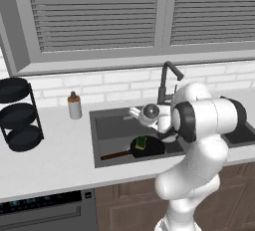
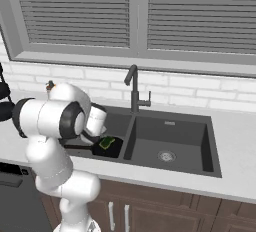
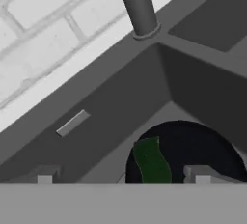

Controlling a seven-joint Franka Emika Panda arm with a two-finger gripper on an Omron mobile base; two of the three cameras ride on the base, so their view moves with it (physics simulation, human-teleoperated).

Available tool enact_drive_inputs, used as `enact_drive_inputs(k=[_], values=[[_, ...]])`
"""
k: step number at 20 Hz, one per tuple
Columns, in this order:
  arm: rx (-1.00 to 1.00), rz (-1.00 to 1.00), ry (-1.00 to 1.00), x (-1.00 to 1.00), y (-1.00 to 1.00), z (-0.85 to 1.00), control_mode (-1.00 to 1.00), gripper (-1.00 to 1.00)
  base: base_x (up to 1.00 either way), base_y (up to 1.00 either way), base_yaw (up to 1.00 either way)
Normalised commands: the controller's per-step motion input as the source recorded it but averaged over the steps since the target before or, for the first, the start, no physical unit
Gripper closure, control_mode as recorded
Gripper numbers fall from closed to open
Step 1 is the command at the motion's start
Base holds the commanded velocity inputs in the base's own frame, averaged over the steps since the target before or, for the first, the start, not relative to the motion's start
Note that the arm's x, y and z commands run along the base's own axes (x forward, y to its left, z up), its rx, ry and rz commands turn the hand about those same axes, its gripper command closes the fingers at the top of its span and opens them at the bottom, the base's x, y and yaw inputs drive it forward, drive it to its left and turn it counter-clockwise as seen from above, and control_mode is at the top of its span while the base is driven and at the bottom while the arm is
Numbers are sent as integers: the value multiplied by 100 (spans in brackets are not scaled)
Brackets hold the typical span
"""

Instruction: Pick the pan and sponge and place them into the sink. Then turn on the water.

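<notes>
The black pan [image 1: 149, 148] lies in the left basin of the dark grey sink [image 1: 93, 140], its brown handle pointing left. The sponge [image 1: 142, 143] rests inside the pan, green layer up. In the hand view the pan [image 3: 193, 146] and sponge [image 3: 152, 160] sit just below my gripper [image 3: 123, 175], which is open with nothing between its fingertips [image 3: 45, 175]. The right base view shows the pan [image 2: 114, 148], the sponge [image 2: 106, 142] and the hand hovering above them. The dark gooseneck faucet [image 1: 167, 78] stands behind the sink divider; no water runs from it.
A soap bottle [image 1: 74, 105] and a black tiered rack [image 1: 20, 115] stand on the counter left of the sink. The right basin [image 2: 170, 136] has a round drain [image 2: 166, 155]. White tiled wall and window blinds lie behind the faucet [image 3: 140, 10].
</notes>
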Motion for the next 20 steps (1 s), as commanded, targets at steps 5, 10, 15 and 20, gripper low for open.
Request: enact_drive_inputs(k=[5,10,15,20], values=[[0,0,-11,-57,2,100,-100,-100,0,0,0],[0,0,-4,-53,0,100,-100,-100,0,0,0],[0,0,0,-19,0,100,-100,-100,0,0,0],[0,0,0,-14,0,100,-100,-100,0,0,0]])
